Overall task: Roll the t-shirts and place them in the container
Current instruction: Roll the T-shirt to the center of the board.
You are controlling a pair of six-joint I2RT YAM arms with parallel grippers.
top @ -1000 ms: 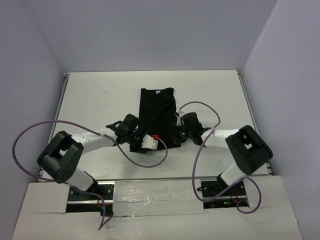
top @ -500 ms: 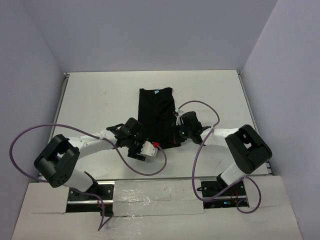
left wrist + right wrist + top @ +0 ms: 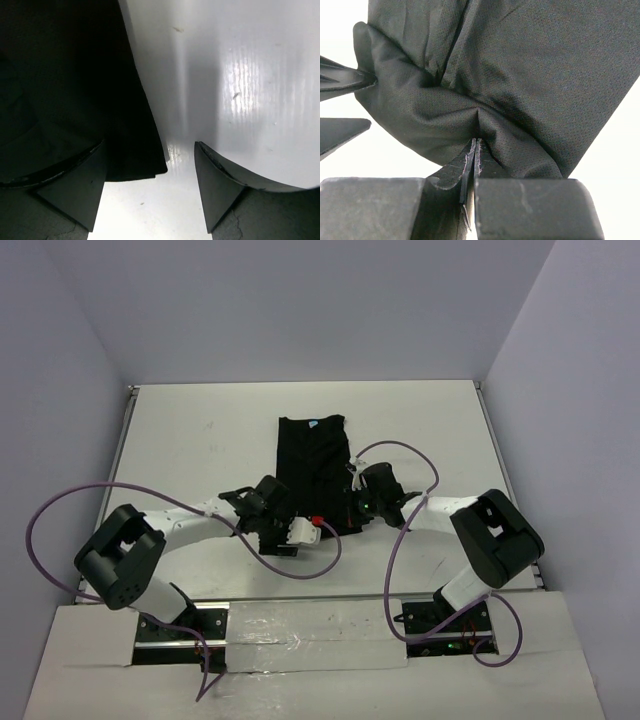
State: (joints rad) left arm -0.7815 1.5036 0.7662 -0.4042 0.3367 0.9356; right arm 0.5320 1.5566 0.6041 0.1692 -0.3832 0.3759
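white table [image 3: 180, 440] boxed in by pale walls. purple cables [image 3: 400, 446] looping off both arms, one sagging over the near table just below the shirt's end. white camera box [image 3: 300, 530] on the left wrist, sitting over the near hem.

black t-shirt [image 3: 312, 455] at mid-table, folded into a narrow strip running away from the arms, collar end far, near end caught between the two grippers. both wrists crowding that near end, hiding most of the hem from above.

left gripper [image 3: 150, 146] at the near left corner, spread wide: one finger [image 3: 75, 190] over the fabric, the other over bare table, cloth's corner lying between, clamped by neither.

right gripper [image 3: 475, 142] at the near right side, pressed fully together on a pinch of t-shirt cloth, fabric puckering into folds from the tips. two more dark fingertips [image 3: 342, 80] at the left edge of that wrist view, upper one touching the bunched fold.

light-blue neck tag [image 3: 316, 424] at the collar; too small to read.
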